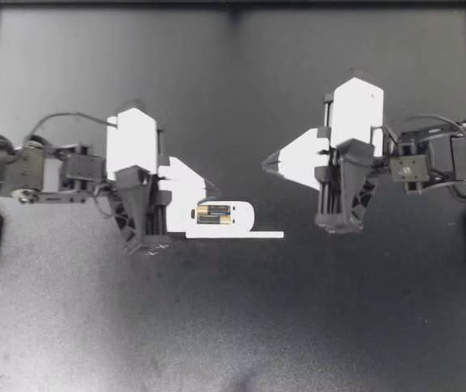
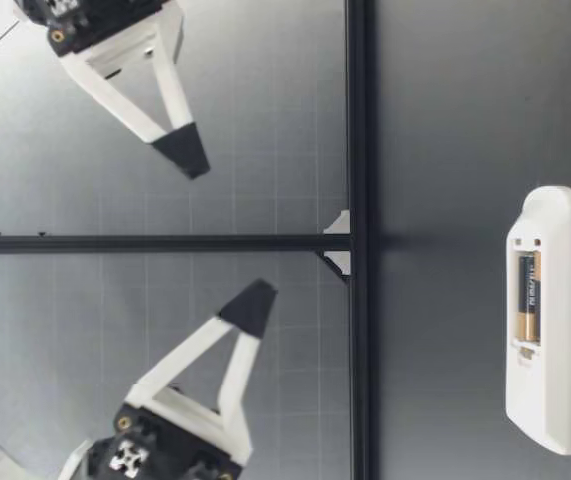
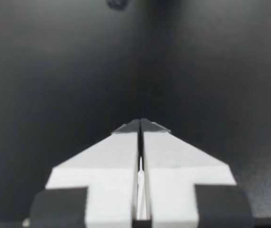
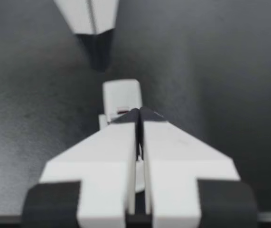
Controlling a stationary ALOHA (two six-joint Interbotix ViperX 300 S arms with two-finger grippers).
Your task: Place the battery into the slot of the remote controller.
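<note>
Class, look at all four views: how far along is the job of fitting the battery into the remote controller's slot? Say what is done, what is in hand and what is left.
Done: the battery lies in the open slot of the remote controller, which rests on the table.
In hand: nothing. The left hand and right hand are shut, empty and above the table.
Left: apparently nothing of the placing. A thin white strip, perhaps the cover, lies beside the remote.

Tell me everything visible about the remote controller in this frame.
The remote controller is a white, plastic-looking oblong with one rounded end, lying flat on the table, back up. Its battery compartment is uncovered, with two gold-and-black batteries seated inside. A thin white strip lies alongside it. My left gripper and right gripper hang clear of it.
</note>
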